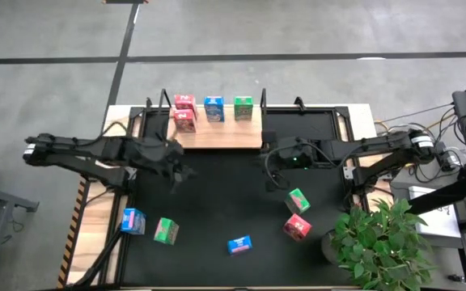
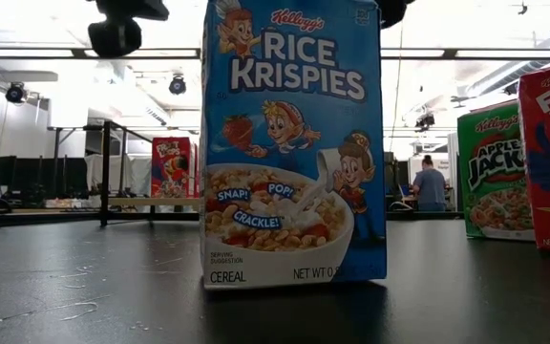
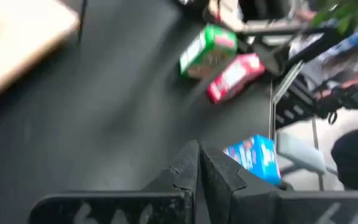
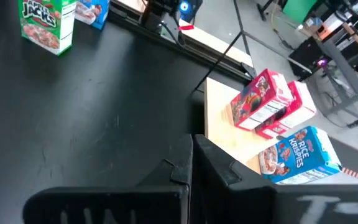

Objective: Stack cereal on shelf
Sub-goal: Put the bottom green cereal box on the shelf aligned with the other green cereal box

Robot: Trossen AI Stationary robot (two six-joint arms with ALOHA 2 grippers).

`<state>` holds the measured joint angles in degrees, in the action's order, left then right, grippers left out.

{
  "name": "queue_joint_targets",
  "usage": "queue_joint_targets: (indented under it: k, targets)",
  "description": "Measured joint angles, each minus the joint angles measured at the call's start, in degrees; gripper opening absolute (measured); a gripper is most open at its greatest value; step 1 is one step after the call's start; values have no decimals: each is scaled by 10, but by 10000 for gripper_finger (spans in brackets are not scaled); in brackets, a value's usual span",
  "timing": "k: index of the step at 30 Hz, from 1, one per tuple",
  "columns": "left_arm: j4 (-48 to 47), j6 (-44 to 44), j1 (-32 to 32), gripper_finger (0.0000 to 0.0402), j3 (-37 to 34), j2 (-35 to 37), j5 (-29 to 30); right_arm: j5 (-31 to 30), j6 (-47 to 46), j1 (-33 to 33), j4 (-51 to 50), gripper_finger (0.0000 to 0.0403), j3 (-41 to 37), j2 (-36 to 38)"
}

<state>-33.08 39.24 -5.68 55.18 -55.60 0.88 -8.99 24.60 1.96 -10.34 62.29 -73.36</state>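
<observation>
Desk (image 1: pixel 217 210), black mat, seen from above. Shelf (image 1: pixel 217 136) at 12 o'clock on the mat, a light wood board with its long axis running 9 to 3.

Cereal count: nine boxes in view.
- On the shelf, four: two pink-red boxes (image 1: pixel 184 111) at the 9 o'clock end, one in front of the other, both upright; blue box (image 1: pixel 213 108) upright at centre; green box (image 1: pixel 243 107) upright just toward 3 o'clock of it. The three groups stand apart in a row along the board's far edge.
- On the mat, five: blue box at the mat edge (image 1: pixel 133 221) and green box beside it (image 1: pixel 166 232) at 8 o'clock, near each other; blue box at the front (image 1: pixel 239 244) at 6 o'clock, standing upright; green box on the right (image 1: pixel 298 200) and pink-red box on the right (image 1: pixel 296 228) at 4 o'clock, close together, both turned askew.

By colour: three pink-red, three blue, three green.

Left tool (image 1: pixel 178 171) hangs over the mat just below the shelf's 9 o'clock end, fingers pressed together, holding nothing. Right tool (image 1: pixel 270 161) over the mat beside the shelf's 3 o'clock end, fingers likewise closed and empty.
</observation>
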Motion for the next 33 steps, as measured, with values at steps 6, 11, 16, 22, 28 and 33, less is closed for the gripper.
queue_joint_targets:
  k: [6, 11, 16, 22, 28, 33]
  targets:
    - [-103, 144, -76, 0, 47, -78, 1, 0, 0, 1, 25, 9, -36, 15]
    - [-147, 310, -160, 0, 52, -124, -7, 0, 8, 1, 37, 9, -51, 16]
    - [-164, 448, -237, 3, 52, -157, -33, 0, 11, 1, 37, 9, -51, 12]
    - [-171, 540, -285, 52, 52, -169, -39, 0, 20, 1, 38, 9, -50, 12]
    - [-183, 589, -306, 118, 52, -170, -47, 2, 17, 1, 38, 9, -50, 12]
    - [-185, 606, -312, 155, 60, -169, -77, 2, 18, 1, 38, 9, -50, 12]
